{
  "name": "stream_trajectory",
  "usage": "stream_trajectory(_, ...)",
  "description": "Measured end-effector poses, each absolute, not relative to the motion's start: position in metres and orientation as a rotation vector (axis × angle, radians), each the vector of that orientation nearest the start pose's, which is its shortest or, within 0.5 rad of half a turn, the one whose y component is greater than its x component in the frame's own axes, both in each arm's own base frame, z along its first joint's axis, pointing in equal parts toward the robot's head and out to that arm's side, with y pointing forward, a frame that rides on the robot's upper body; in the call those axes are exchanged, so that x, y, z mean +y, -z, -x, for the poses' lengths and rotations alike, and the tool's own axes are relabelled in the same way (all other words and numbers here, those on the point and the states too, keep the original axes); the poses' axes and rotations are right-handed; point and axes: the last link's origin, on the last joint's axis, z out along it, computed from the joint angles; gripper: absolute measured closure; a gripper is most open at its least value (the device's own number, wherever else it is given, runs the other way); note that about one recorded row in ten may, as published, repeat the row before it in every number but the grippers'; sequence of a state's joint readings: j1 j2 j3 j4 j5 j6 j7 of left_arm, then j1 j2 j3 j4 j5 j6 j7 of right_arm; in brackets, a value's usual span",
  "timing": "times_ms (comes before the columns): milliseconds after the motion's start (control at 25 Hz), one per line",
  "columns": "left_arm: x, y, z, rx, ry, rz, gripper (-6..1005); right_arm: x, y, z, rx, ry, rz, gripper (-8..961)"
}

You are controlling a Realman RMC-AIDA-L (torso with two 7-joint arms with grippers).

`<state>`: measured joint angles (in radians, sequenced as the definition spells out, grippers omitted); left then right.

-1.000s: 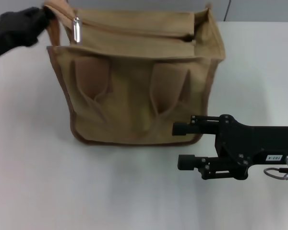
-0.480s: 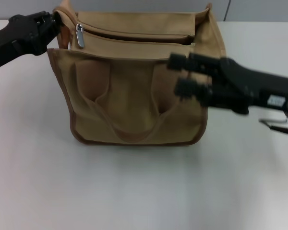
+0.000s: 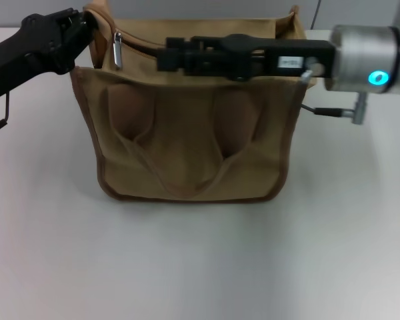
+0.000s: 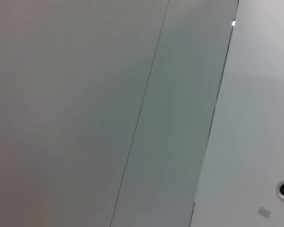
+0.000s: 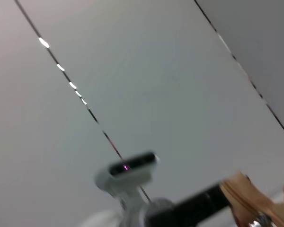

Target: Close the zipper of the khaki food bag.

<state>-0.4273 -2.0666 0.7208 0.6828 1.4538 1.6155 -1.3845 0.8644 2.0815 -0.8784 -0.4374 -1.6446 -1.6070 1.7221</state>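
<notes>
The khaki food bag (image 3: 187,133) stands upright in the middle of the white table, front pocket and handles facing me. Its zipper (image 3: 147,48) runs along the top and is still open. The silver slider and pull tab (image 3: 117,50) hang at the left end. My left gripper (image 3: 80,30) is shut on the bag's top left corner. My right gripper (image 3: 165,55) reaches sideways across the bag's top, open, with its fingertips a short way to the right of the slider. A corner of the bag (image 5: 241,198) shows in the right wrist view.
The white table (image 3: 200,267) spreads in front of the bag and to both sides. A grey wall panel (image 3: 360,13) stands behind. The left wrist view shows wall, ceiling and part of a camera. The right wrist view shows ceiling and my left arm with its wrist camera (image 5: 128,170).
My right arm has risen from the table in front of the bag and swung left across the bag's top toward the slider. The left gripper has stayed at the bag's corner.
</notes>
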Motion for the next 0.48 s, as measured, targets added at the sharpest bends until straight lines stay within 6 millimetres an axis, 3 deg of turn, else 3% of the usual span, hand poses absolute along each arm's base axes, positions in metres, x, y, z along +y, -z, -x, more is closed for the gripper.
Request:
stream_trajectory(240,0.333,-0.06,0.244,-0.554,1.27,2.307,976,0.384,0.049,-0.096,0.819,-1.044,2.975,289)
stream_trajectory(480,0.333,-0.059,0.241,-0.546,1.276,2.321,975,0.395,0.056,-0.087,0.79,-0.958,2.946,291)
